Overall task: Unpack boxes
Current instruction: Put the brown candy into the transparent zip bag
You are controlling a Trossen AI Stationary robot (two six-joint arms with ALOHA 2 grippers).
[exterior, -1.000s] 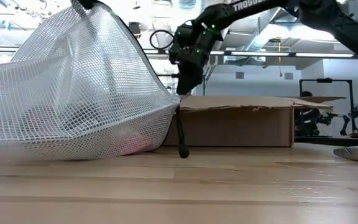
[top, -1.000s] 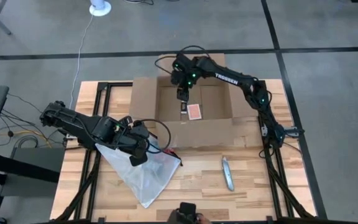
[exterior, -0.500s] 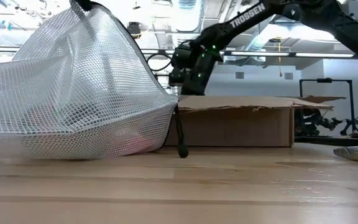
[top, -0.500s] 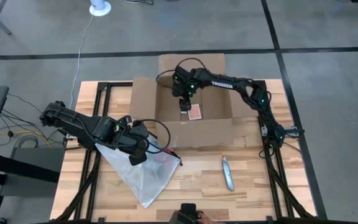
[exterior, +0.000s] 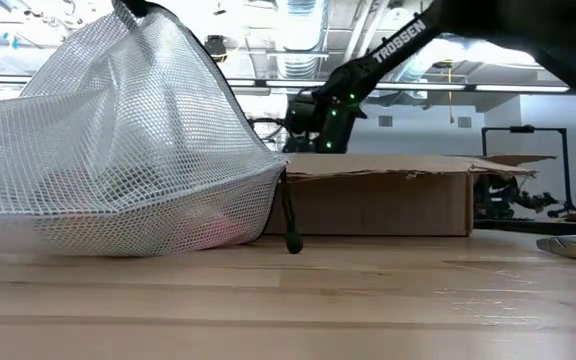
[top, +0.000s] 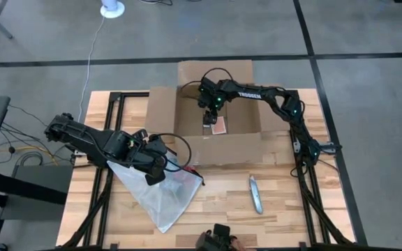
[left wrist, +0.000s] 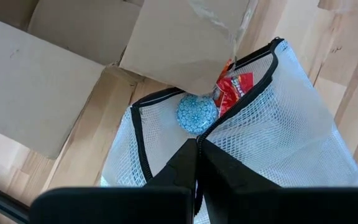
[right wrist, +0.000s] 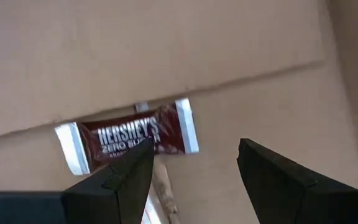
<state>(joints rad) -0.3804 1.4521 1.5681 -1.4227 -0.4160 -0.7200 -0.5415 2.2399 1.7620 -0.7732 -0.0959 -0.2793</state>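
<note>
The brown cardboard box (top: 218,129) lies open at the table's far middle with its flaps spread out. On its floor is a brown Hershey's bar (right wrist: 129,140). My right gripper (right wrist: 194,168) is open and lowered inside the box, just above the bar and touching nothing. It also shows in the high view (top: 208,120). My left gripper (top: 155,167) is at the near left, shut on a white mesh bag (top: 160,196). A blue ball (left wrist: 196,114) and a red packet (left wrist: 232,87) lie inside the bag. My left gripper pinches the black-trimmed rim of the bag's mouth (left wrist: 199,144) between its two fingers, coming from above. The rim is lifted, so the mesh stands up like a tent (exterior: 138,120). The bag's lower part rests on the table.
A grey utility knife (top: 255,194) lies on the wood near the table's front right. The box's near flap (top: 222,148) lies flat between the box and the bag. A black pull cord (exterior: 290,220) hangs from the bag in front of the box wall.
My right gripper has gone down into the box, toward the Hershey's bar, staying open. The bag and my left gripper have kept still.
</note>
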